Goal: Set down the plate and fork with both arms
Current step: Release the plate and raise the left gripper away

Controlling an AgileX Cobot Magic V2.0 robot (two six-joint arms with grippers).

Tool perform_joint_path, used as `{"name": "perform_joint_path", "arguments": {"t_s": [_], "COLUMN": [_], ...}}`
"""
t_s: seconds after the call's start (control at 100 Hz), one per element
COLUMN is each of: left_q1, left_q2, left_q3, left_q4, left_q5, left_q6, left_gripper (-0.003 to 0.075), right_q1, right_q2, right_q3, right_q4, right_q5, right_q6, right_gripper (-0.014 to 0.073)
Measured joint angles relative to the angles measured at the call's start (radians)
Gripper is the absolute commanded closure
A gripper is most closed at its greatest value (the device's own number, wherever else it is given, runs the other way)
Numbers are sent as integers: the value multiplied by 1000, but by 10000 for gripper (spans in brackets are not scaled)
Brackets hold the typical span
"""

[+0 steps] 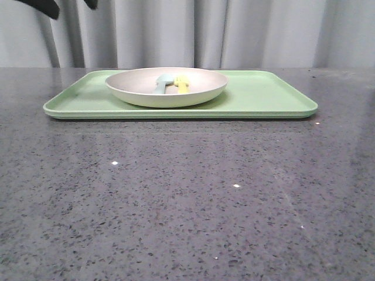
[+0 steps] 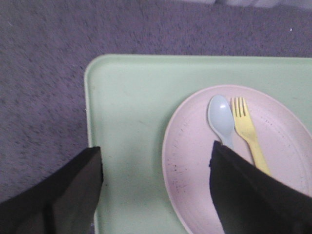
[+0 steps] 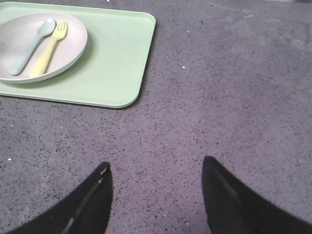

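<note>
Grey curtains [image 1: 234, 32] hang behind a speckled dark worktop [image 1: 187, 199] carrying a light-green tray [image 1: 263, 96].

Toward the tray's left half sits the plate [image 1: 166, 93], cream and shallow, resting flat inside the tray's raised edge. Above that end the left gripper [image 2: 156, 190] hovers with its jaws spread wide and nothing between them, one finger over bare tray and the other over the plate. Well off to the tray's right, the right gripper [image 3: 156, 195] hangs over bare worktop, likewise wide open and empty. Inside the plate lie a pale blue spoon [image 2: 220, 119] and the fork [image 2: 248, 131], bright yellow, side by side and just about touching, heads pointing the same way.
</note>
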Motion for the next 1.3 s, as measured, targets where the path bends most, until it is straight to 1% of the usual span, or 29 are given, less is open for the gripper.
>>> {"name": "perform_joint_path", "arguments": {"t_s": [0.15, 0.27, 0.36, 0.48, 0.6, 0.69, 0.88, 1.0, 1.09, 1.2, 1.3], "left_q1": [0, 0, 27, 104, 166, 183, 185, 185, 185, 185, 185], "left_q2": [-147, -288, -391, -545, -690, -799, -1015, -1120, -1172, -1199, -1201], "left_q3": [69, 193, 300, 459, 617, 717, 919, 998, 1029, 1035, 1037], "left_q4": [113, 179, 188, 197, 217, 229, 228, 228, 228, 228, 228], "left_q5": [-9, -36, -72, -113, -123, -125, -125, -125, -120, -116, -115], "left_q6": [0, 0, 0, 0, 0, 0, 0, 0, 0, 0, 0], "left_gripper": [261, 261, 261, 261, 261, 261, 261, 261, 261, 261, 261], "right_q1": [0, 0, 0, 0, 0, 0, 0, 0, 0, 0, 0], "right_q2": [0, 0, 0, 0, 0, 0, 0, 0, 0, 1, 19], "right_q3": [0, 0, 0, 0, 0, 0, 0, 0, 0, 0, -12], "right_q4": [0, 0, 0, 0, 0, 0, 0, 0, 0, 2, 29], "right_q5": [2, 5, 6, 9, 10, 10, 10, 10, 10, 10, 10], "right_q6": [0, 0, 0, 0, 0, 0, 0, 0, 0, 0, 0], "right_gripper": [176, 176, 176, 176, 176, 176, 176, 176, 176, 176, 176]}}
